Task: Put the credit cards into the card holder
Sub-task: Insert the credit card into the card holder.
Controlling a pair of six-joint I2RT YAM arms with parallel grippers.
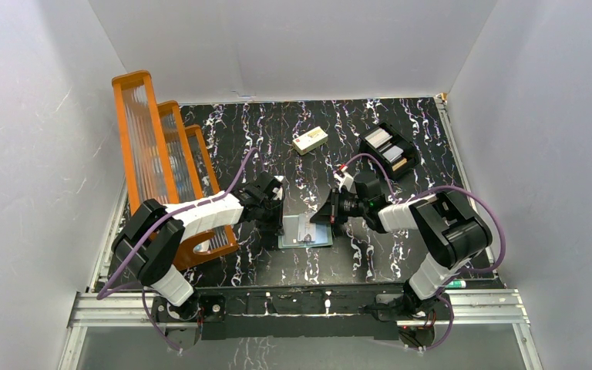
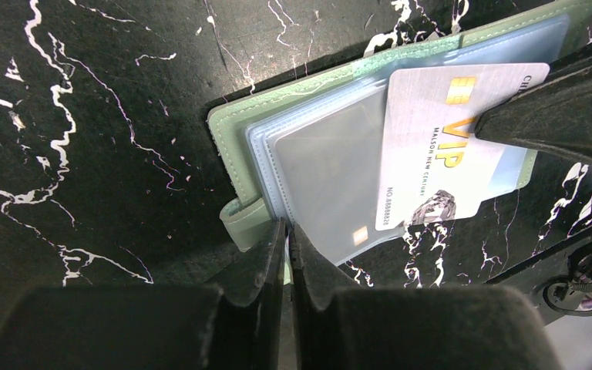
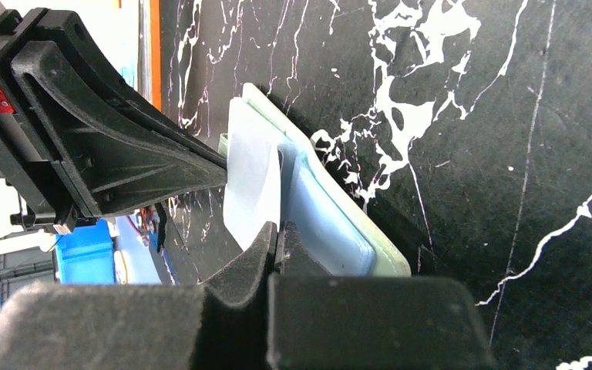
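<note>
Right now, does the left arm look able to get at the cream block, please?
Probably not yet: the left claw is shut on the card holder; otherwise nothing blocks the cream block.

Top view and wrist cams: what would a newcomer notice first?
The open card holder at table centre, with both arms reaching in. The right gripper pinches a silver VIP credit card half over its clear sleeves, while the left gripper clamps its left edge. An orange rack stands far left.
</note>
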